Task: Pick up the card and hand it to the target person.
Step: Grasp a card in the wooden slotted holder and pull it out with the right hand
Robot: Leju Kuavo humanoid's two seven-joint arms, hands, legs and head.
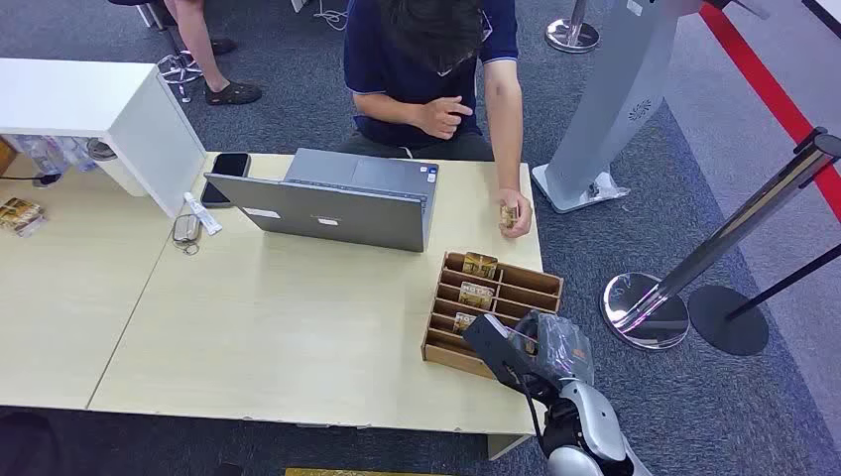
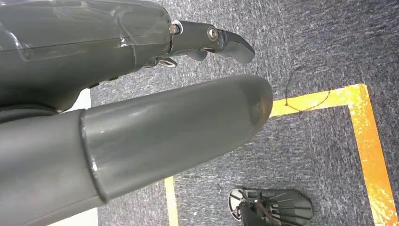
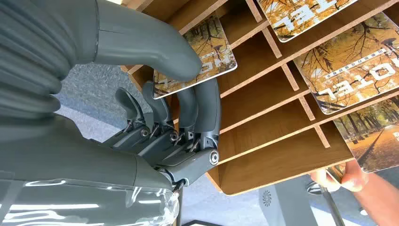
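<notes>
From where I'm driving, the right hand (image 3: 183, 113) is pinching a card (image 3: 200, 52), thumb on its printed face and the darker fingers (image 3: 207, 108) curled behind its edge, right at the near corner of the wooden slotted rack (image 1: 516, 293). That card sits in a slot past the rack's nearest one. More cards stand in the slots further back. The left hand (image 2: 141, 127) hangs over dark carpet with yellow floor tape (image 2: 362, 122); its fingers sit open. Beyond the rack, a person's hand (image 1: 514, 213) rests on the table (image 1: 248, 337) holding another card, next to a grey laptop (image 1: 327, 208).
</notes>
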